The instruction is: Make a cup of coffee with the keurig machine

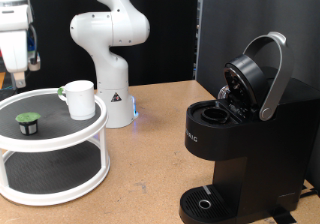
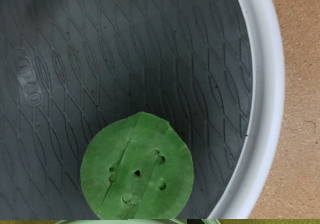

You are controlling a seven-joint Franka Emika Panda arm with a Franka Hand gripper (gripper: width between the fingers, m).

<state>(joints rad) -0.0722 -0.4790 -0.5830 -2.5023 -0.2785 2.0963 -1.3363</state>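
Observation:
The keurig machine [image 1: 240, 149] stands at the exterior view's right, black, with its silver-handled lid [image 1: 262, 72] raised and the pod chamber open. The white cup [image 1: 79, 98] stands on the top shelf of a round two-tier stand [image 1: 60, 144] at the left. A small green-topped pod [image 1: 27, 122] lies on the same shelf, left of the cup. My gripper [image 1: 24, 76] hangs above the stand's left edge, fingers apart and empty. The wrist view looks straight down on the pod [image 2: 137, 170]; my fingers do not show there.
The arm's white base [image 1: 108, 54] stands behind the stand. The stand's dark mat [image 2: 120, 74] and white rim [image 2: 268, 94] fill the wrist view. The wooden table [image 1: 150, 174] lies between stand and machine. The round drip tray [image 1: 205, 204] is at the machine's foot.

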